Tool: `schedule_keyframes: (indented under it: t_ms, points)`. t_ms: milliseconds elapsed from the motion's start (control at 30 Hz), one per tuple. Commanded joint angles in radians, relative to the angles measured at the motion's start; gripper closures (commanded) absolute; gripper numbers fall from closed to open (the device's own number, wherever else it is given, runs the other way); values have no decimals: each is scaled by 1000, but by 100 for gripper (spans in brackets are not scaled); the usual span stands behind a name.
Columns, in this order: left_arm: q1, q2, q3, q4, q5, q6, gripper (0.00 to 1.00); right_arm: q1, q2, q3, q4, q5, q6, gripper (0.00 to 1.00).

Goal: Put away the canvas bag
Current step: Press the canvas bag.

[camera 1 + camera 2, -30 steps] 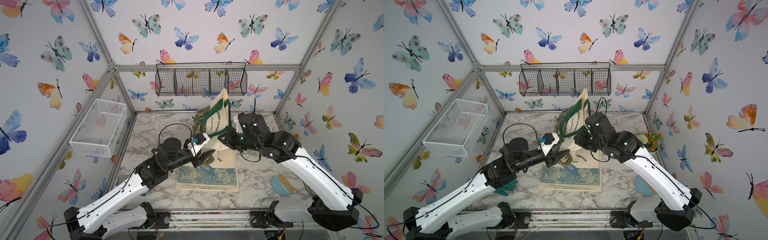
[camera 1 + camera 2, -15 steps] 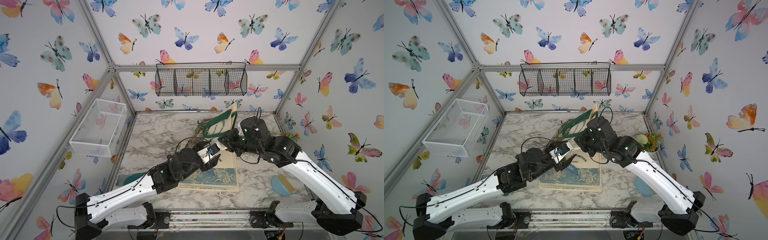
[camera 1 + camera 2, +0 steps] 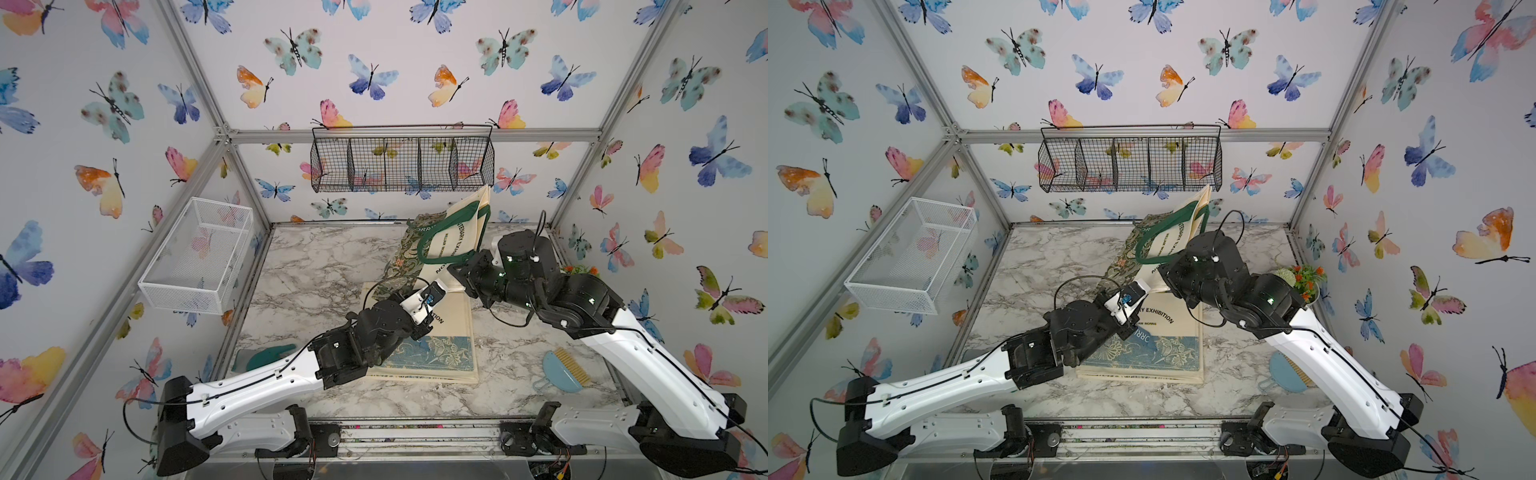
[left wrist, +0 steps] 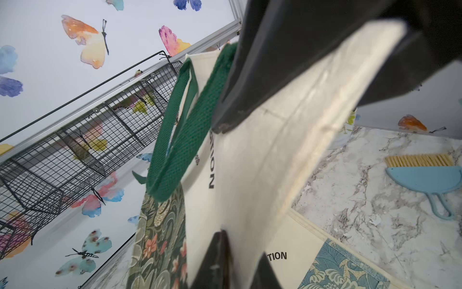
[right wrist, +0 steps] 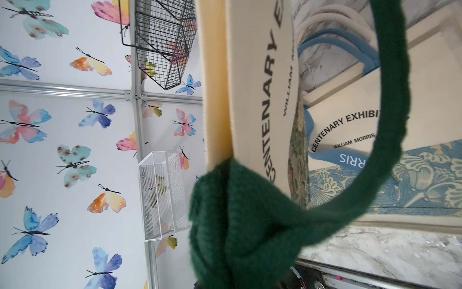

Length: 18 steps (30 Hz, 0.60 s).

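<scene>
I am seeing the canvas bag [image 3: 446,245] hanging upright over the back of the marble table [image 3: 324,266]. Its top corner is sitting just under the right end of the black wire basket [image 3: 402,164] on the back wall, and I cannot tell whether they are touching. Its lower edge is coming down to the back edge of a second bag [image 3: 440,353] lying flat mid-table. Open marble is lying to the left, toward the white mesh basket [image 3: 199,253] on the side wall. To the right, the blue brush [image 3: 567,370] and the flowers [image 3: 1302,276] are crowding the wall side.

The right gripper [image 3: 461,266] is clamping the green handle [image 5: 250,225], jaws nearly together, and carrying the bag. The left gripper [image 3: 442,287] is reaching in from below, jaws closed down on the bag's cream panel. In the wrist view the cloth is running between its fingers [image 4: 275,75].
</scene>
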Motion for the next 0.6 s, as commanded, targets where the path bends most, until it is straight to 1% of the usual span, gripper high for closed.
schedule_keyframes:
  t_ms: [0,200,233,300,333,400,467,567]
  points:
    - [13,2,-3,-87,-145,-31,99,2,-46,82,45,29,-22,98]
    - [8,5,13,-99,-147,-22,100,2,-57,26,66,-25,-29,97]
    - [8,5,12,-98,-150,-12,100,2,-64,7,83,-40,-34,92]
    - [8,4,9,-95,-171,0,100,2,-85,-36,109,-63,-40,75]
    - [9,3,9,-97,-183,5,100,3,-99,-56,112,-73,-42,71]
    - [8,2,4,-100,-200,4,100,3,-116,-86,101,-88,-41,69]
    - [9,-4,-4,-101,-207,4,100,2,-135,-114,87,-98,-42,68]
    - [8,-16,-18,-95,-211,3,100,2,-158,-166,103,-128,-37,73]
